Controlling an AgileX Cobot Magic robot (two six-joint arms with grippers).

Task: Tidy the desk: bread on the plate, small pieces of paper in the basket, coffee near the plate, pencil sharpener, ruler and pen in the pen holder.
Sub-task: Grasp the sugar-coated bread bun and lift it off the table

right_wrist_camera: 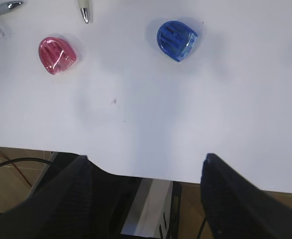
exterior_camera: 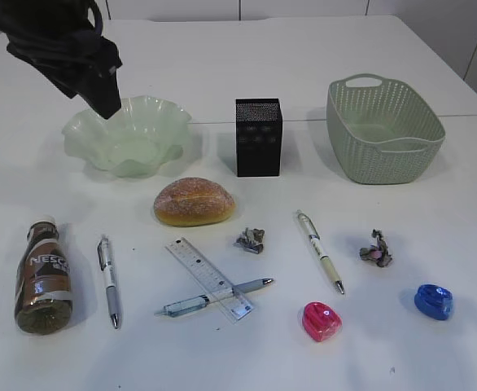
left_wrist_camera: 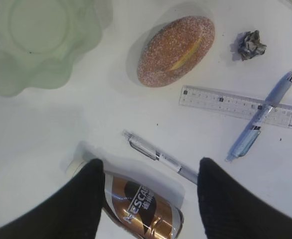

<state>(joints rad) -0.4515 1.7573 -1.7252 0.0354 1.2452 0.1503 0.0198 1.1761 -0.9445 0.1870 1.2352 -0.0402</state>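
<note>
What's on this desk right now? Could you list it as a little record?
bread: bun on the table, in front of the green plate
coffee: bottle lying on its side, far left
paper: two crumpled scraps
basket: empty
pen holder: black box
pens: three; one crosses the ruler
sharpeners: pink, blue
grippers: both open, holding nothing

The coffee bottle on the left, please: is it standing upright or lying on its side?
Lying on its side. The coffee bottle rests lengthwise on the table, white cap pointing toward the plate.
</note>
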